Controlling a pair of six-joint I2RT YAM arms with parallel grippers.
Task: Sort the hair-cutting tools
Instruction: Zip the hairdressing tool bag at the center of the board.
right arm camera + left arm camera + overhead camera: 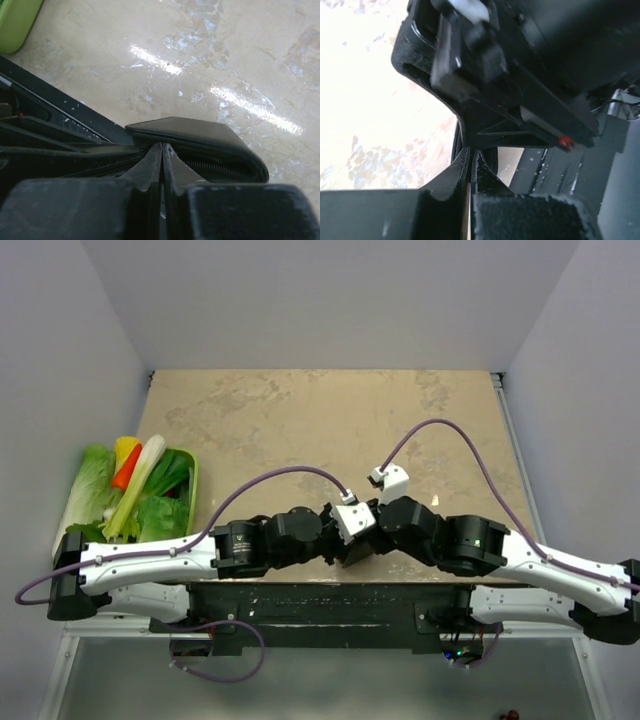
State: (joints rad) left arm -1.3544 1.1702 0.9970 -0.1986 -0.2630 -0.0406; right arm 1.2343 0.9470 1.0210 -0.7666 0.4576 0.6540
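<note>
Showing two robot arms bent inward, their grippers meeting at the near middle edge of a beige marbled worktop (320, 420).

The left gripper (471, 162) has its jaws pressed together, with only a hairline slit between them, and the dark body of the other arm fills the view just ahead of it. The right gripper (161, 150) also has its jaws together, their tips right at the near edge of a black case (200, 137) that is held up above the worktop with a zip along its side; whether the tips pinch anything cannot be told. The scissors and combs cannot be made out in any view. At the left side, a green tray (193, 480) holds vegetables (140, 490).
</note>
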